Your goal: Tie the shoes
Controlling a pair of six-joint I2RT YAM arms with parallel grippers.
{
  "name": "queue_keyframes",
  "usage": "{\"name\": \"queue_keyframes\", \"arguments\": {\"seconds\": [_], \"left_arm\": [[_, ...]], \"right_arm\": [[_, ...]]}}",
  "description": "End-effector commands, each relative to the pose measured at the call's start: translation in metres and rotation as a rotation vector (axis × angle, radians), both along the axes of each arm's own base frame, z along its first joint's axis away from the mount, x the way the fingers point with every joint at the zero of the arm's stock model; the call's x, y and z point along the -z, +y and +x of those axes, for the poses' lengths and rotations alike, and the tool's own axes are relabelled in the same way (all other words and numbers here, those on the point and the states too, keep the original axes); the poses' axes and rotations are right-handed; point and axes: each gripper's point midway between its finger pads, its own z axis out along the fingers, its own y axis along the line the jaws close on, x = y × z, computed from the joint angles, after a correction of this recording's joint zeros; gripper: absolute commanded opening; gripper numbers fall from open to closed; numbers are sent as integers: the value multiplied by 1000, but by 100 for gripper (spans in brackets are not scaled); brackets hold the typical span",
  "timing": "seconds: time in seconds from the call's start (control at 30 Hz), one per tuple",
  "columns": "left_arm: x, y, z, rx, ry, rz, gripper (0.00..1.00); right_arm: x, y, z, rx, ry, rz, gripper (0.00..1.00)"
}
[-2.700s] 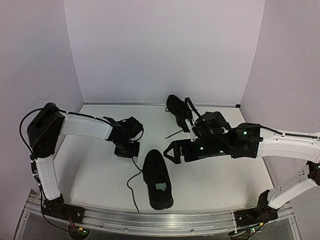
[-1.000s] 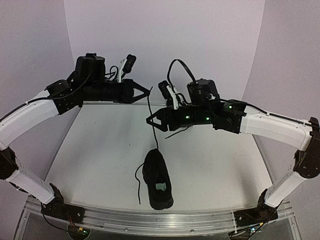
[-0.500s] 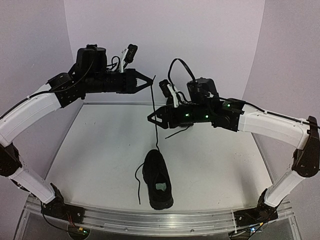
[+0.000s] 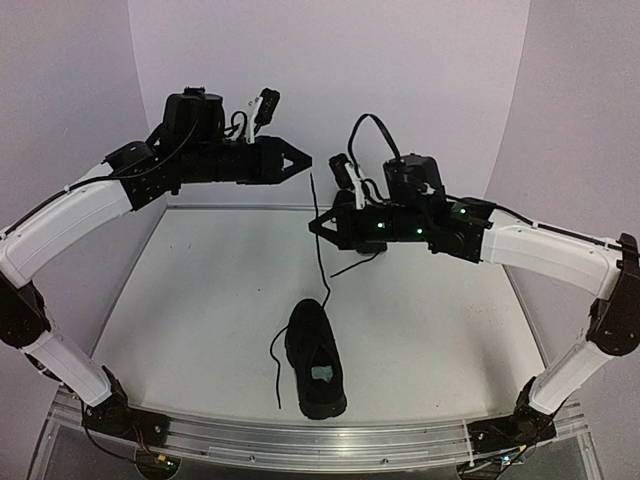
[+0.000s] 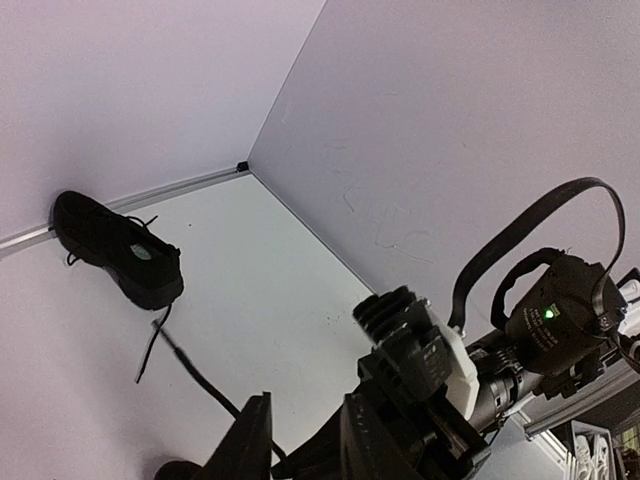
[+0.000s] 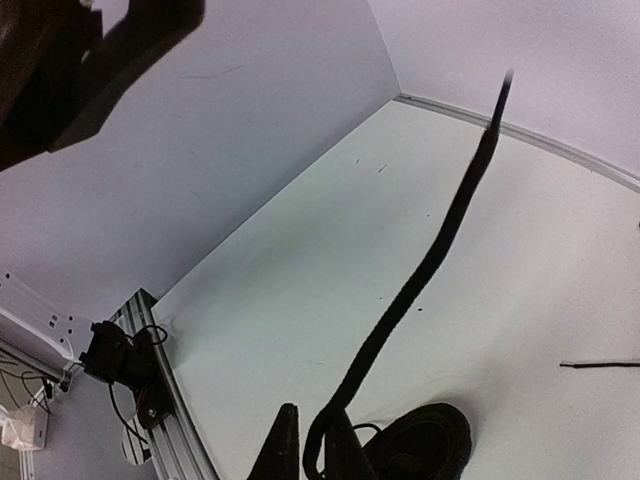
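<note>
**A:** Starting on the left, the left hand (image 4: pixel 303 161) is high in the air and its fingers have just parted. Half a second ago they were pinching the lace (image 6: pixel 438 250); now they've released it.

**B:** And the lace's tip stands free just below those fingertips. It isn't touching them, as far as I can see.

**A:** Follow it down and it runs to the near shoe (image 4: pixel 316 360). That one sits on the desk (image 4: pixel 190 300) in the same spot as before, opening upward.

**B:** There's a pale label (image 4: pixel 320 372) inside it, too small to read.

**A:** Now the right hand (image 4: pixel 316 228). It was spread wide a moment ago, and it has snapped in to grasp the lace partway up. Its wrist view shows the lace passing between the fingertips and rising clear beyond them.

**B:** So the lace has changed hands, left to right.

**A:** Exactly. The far shoe (image 5: pixel 115 250) is hidden behind the right arm from above. The left wrist view catches it lying against the back wall (image 5: pixel 120 90), well apart from the near one, with a lace end trailing on the desk.
</note>
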Motion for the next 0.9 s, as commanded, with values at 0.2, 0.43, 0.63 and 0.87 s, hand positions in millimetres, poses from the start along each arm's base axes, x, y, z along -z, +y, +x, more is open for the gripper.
{"name": "queue_keyframes", "arguments": {"seconds": [0.2,0.43,0.63,0.87], "left_arm": [[64,30,11,-111,125,147,38],[113,41,5,-130,222,256,54],[176,70,-9,-184,362,434,56],[240,100,-51,-183,499,481,56]], "right_arm": [[54,-125,3,476,164,35,46],[112,-181,-17,617,283,-79,76],[157,-177,-34,549,392,-207,72],[199,-165,-15,539,379,-345,65]]}}
